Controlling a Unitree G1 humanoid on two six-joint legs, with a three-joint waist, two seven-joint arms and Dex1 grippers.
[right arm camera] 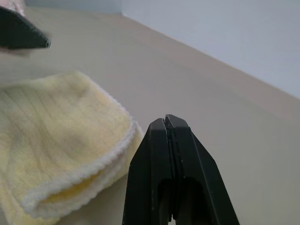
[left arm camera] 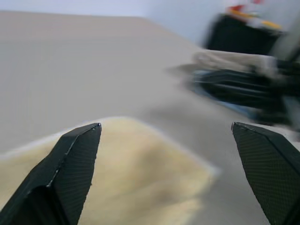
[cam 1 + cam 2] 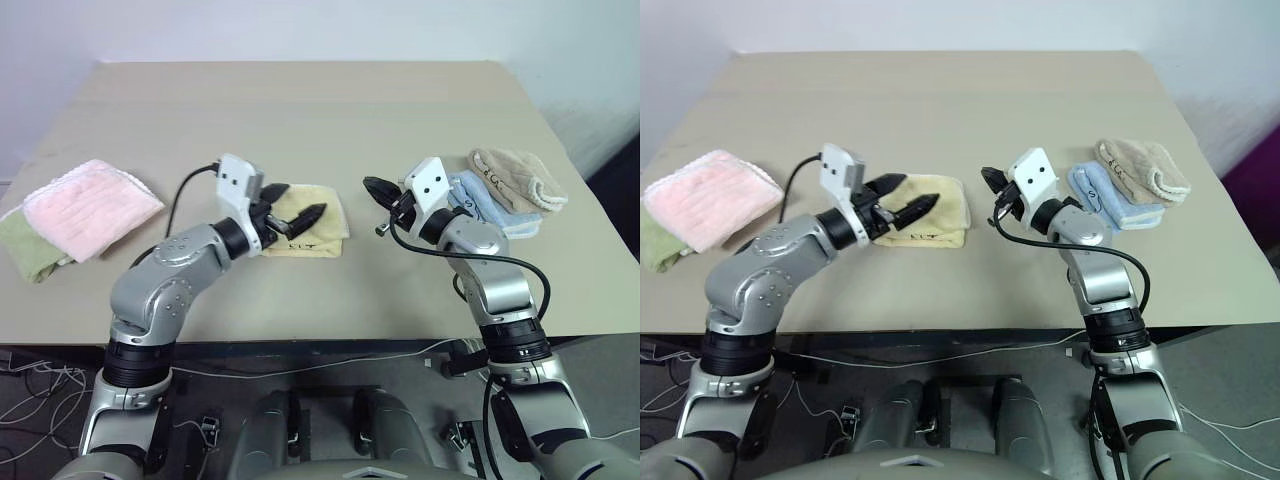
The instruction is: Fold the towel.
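Black fingers of the left gripper (image 3: 293,205) stand wide apart, holding nothing, poised just over the pale yellow towel (image 3: 322,222); in the left wrist view one fingertip (image 2: 77,154) rises over the yellow terry and the other stands off to the side above bare table. That towel lies folded into a small thick pad on the beige table (image 3: 300,110), directly under and just beyond the left gripper, with small dark lettering showing along its near edge. To the right of it, apart from the towel, the right gripper (image 3: 378,187) hangs with its two fingers pressed together, empty, pointing toward the left gripper; its wrist view shows the towel's folded, white-edged corner (image 1: 70,154) lying near the closed tips. Just behind the right gripper lie a folded light blue towel (image 3: 492,206) and, touching it, a beige towel (image 3: 515,178). Well to the far side of the left gripper, near the table's edge, a pink towel (image 3: 90,205) rests on a green one (image 3: 25,245).
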